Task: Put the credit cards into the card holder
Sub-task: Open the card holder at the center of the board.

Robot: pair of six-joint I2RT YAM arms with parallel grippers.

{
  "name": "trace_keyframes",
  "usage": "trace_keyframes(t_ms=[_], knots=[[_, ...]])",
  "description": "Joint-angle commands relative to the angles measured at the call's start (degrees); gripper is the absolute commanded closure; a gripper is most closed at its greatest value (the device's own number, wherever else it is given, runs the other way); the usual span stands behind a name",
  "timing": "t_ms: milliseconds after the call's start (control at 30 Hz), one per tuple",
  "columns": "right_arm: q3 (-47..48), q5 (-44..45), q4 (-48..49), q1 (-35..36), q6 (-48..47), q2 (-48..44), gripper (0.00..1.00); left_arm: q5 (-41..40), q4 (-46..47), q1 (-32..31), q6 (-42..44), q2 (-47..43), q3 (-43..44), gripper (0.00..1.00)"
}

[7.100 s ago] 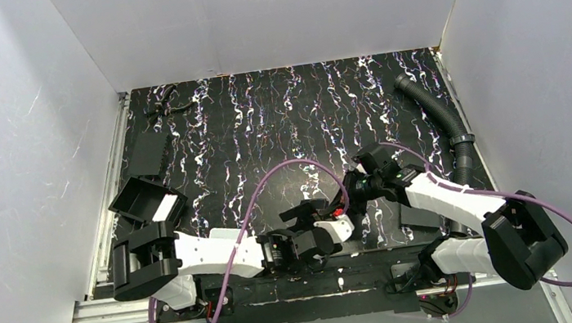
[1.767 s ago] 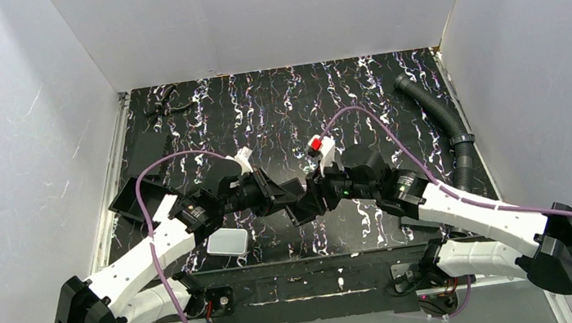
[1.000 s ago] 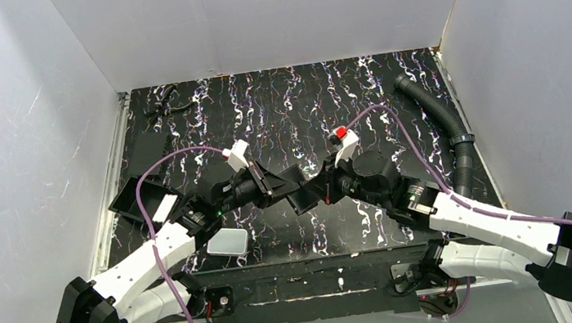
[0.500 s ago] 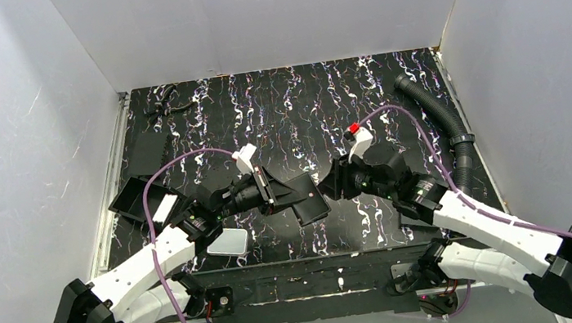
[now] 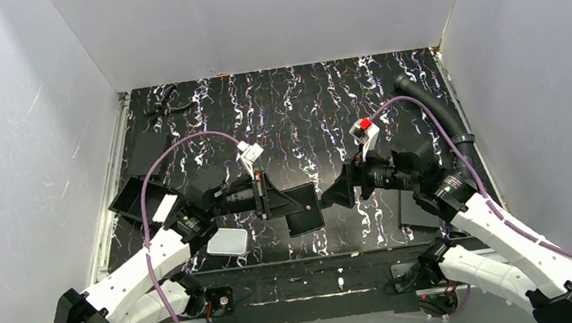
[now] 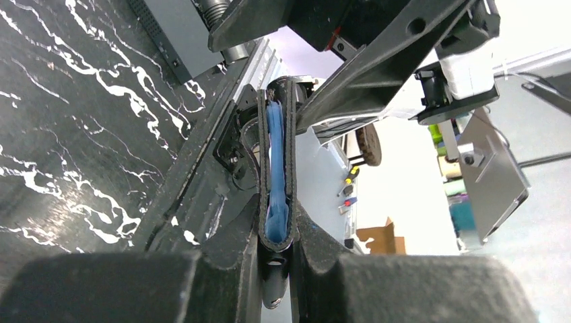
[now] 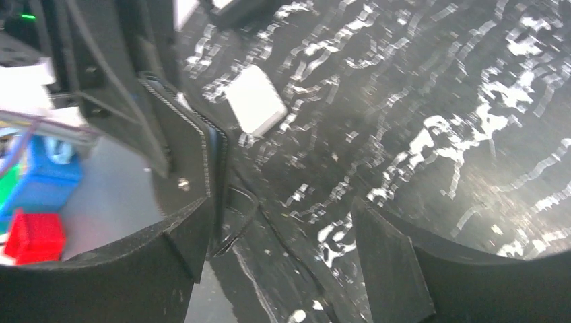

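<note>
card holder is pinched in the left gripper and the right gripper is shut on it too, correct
The right gripper is open, jaws wide, not shut on the card holder; the right wrist view shows this. The left gripper does pinch it.

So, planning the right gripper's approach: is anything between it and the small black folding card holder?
Nothing visible does: the open right gripper faces the black folding card holder, pinched by the left gripper, across a bare gap.
</note>
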Motion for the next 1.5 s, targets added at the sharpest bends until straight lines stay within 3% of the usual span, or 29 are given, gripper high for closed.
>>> trace_keyframes(t_ms=[0,133,267,333,400,433,633,800,967,1167,1300,1367,1467], knots=[[-1.7,-20.1,12.4,-4.2,3.8,0.4,0.19,7.7,1.0,1.3,7.4,-2.2,3.2,1.00],[-5.6,-26.8,19.7,-6.7,8.5,1.8,0.48,8.9,1.0,1.3,8.1,-3.8,3.7,1.00],[-7.8,-27.3,23.9,-7.3,11.3,1.4,0.57,8.1,1.0,1.3,7.4,-4.4,3.9,1.00],[-7.7,-28.1,23.5,-7.2,11.3,1.9,0.50,7.5,1.0,1.3,6.9,-3.6,4.0,1.00],[-7.3,-26.9,22.2,-7.3,11.4,1.7,0.24,7.3,1.0,1.3,6.6,-2.2,4.5,1.00],[-6.8,-25.2,21.0,-7.2,11.6,1.5,0.19,7.3,1.0,1.3,6.5,-1.4,4.8,1.00],[4.0,-8.8,-2.6,-7.3,5.5,0.9,0.11,0.5,-5.4,1.5,7.0,1.9,6.8,1.00],[4.3,-9.4,-2.5,-6.5,6.3,0.1,0.06,-3.2,-8.9,1.5,7.4,4.3,8.2,1.00],[4.9,-2.0,-5.0,-3.5,6.4,2.4,0.07,-4.7,-11.8,1.5,7.9,5.5,9.8,1.00],[7.3,5.3,-7.3,2.1,5.7,6.6,0.13,-7.5,-17.6,1.5,10.2,6.5,12.3,1.00],[6.0,4.5,-5.3,3.4,5.9,8.2,0.23,-7.7,-17.0,1.5,9.7,6.7,12.1,1.00],[5.2,4.5,-4.2,3.4,6.4,8.3,0.31,-7.1,-16.3,1.5,9.4,7.1,11.9,1.00],[4.2,7.8,-3.3,3.4,6.9,7.2,0.59,-6.6,-16.1,1.5,9.6,7.1,11.7,1.00]])
